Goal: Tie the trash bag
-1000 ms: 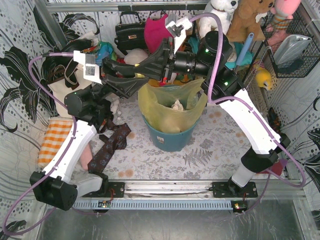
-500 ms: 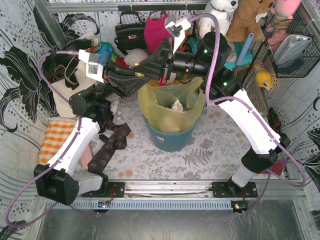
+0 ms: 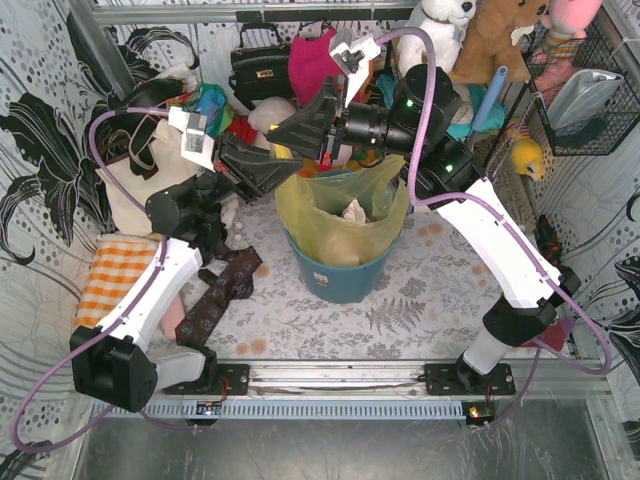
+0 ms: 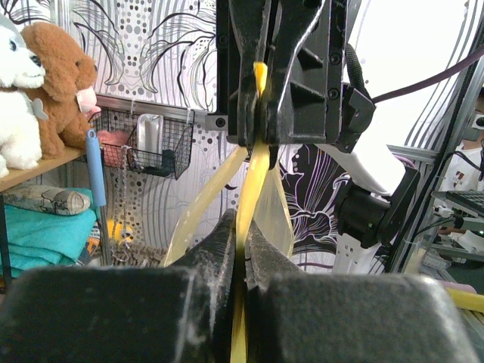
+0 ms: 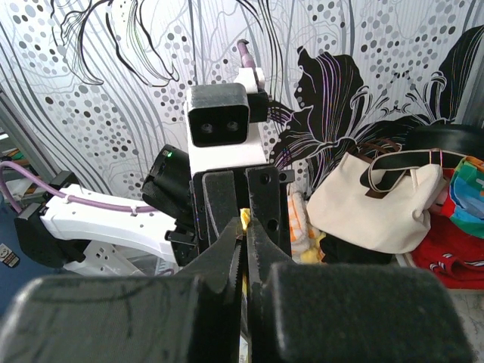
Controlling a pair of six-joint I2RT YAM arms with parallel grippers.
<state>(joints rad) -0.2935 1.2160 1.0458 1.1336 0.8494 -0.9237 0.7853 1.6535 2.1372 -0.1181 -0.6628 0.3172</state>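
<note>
Wallpaper (image 4: 151,45) behind, wrist views reveal left claw (image 4: 240,231), right claw (image 4: 259,121) pinching trash bag (image 4: 253,178).

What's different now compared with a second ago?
The left gripper slid right, toward the right gripper, and closed on the stretched strip of the bag. The right gripper stayed clamped on that strip; the bag and the bin did not move.

1. The thin translucent yellow plastic trash bag (image 3: 300,205) shows crumpled white paper (image 3: 353,210) through it.
2. The round plastic bin (image 3: 345,282) is plain teal.
3. The folded checked cloth (image 3: 110,280) is orange and white.
4. The soft canvas tote bag (image 5: 374,208) is cream with dark straps.
5. The wall panels (image 3: 40,150) are white with black swirling flowers and dots.
6. The table cover (image 3: 400,315) is pale with grey fern leaves.
</note>
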